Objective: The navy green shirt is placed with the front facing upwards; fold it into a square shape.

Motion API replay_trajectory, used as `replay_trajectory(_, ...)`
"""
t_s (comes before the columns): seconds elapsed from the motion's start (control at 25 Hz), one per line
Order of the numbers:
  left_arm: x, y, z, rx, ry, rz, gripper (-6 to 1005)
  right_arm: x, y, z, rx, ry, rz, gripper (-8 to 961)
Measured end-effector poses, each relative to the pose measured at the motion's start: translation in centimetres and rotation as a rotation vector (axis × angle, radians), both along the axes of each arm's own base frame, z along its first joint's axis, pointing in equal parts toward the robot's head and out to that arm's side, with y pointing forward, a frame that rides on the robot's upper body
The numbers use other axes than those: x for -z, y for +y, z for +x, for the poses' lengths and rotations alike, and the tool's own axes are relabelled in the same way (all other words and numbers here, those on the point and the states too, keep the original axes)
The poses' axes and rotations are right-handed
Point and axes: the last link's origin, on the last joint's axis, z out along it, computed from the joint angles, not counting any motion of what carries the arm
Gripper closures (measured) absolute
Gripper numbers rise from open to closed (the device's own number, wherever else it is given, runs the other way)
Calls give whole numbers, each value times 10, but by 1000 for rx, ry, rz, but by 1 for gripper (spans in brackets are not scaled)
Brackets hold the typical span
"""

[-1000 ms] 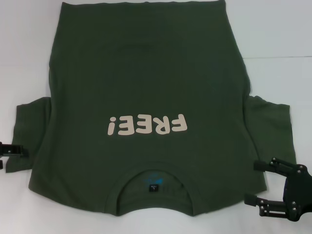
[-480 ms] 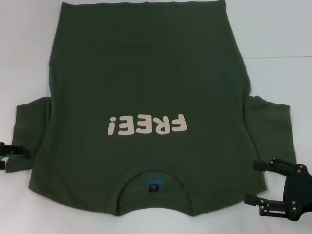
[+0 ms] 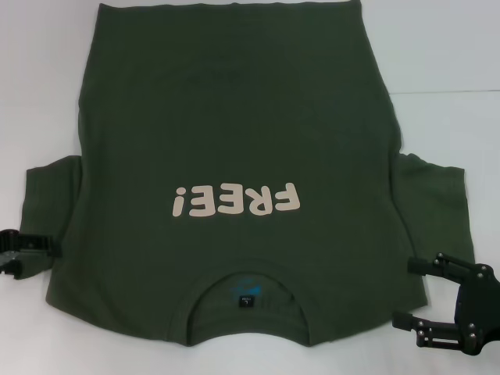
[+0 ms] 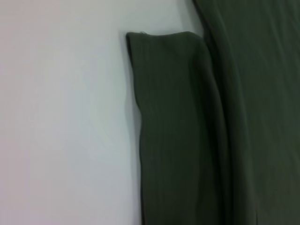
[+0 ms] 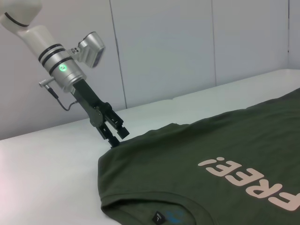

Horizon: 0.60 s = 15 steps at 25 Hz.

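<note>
Across the middle of the head frame, the shirt (image 3: 234, 172) is lying flat on the white worktop (image 3: 445, 55), lettering up, collar at lower centre. Left hand (image 3: 23, 251) is sitting at the left sleeve's edge, fingers open. Right hand (image 3: 408, 293) is hovering open at lower right, just off the right shoulder.

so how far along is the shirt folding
Done: the navy green shirt lies flat, front up, no fold yet. In hand: the left gripper is at the left sleeve edge; the right gripper waits open beside the right shoulder. Left: every fold.
</note>
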Motion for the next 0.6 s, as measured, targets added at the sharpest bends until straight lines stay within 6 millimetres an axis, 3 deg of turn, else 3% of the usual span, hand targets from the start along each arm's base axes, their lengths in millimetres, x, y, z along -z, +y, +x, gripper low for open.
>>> replay_trajectory(0.6, -9, 3, 0, -11, 24, -1, 83, 0, 1, 0, 0, -2, 3, 38)
